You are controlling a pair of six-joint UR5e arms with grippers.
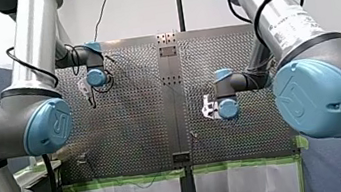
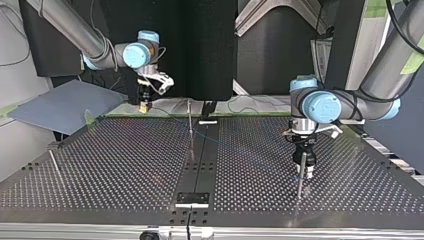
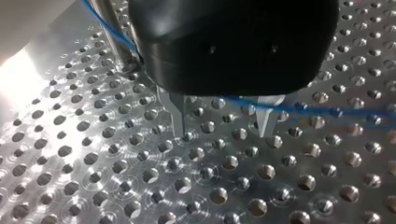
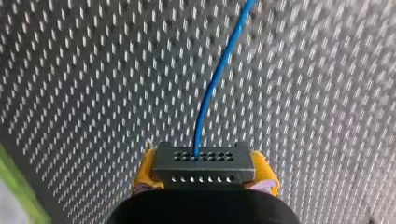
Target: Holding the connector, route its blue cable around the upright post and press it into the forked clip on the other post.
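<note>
In the right wrist view my right gripper (image 4: 204,161), with yellow pads, is shut on the black connector (image 4: 203,169). The blue cable (image 4: 219,70) leaves the connector and runs ahead over the perforated table. My left gripper (image 3: 222,126) hangs just above the plate with its metal fingers (image 3: 179,119) open. The cable (image 3: 317,111) comes down beside an upright post (image 3: 109,28) and crosses at the level of those fingers. In the top view my left gripper (image 2: 304,169) stands at that post (image 2: 299,187), and my right gripper (image 2: 144,102) is at the far edge.
A second thin post (image 2: 190,117) rises near the central black strip (image 2: 200,165). A slanted rod (image 2: 55,165) stands at the top view's left. A blue-grey board (image 2: 60,105) lies beyond the table's far left corner. Green tape (image 1: 125,180) lines the front view's near edge.
</note>
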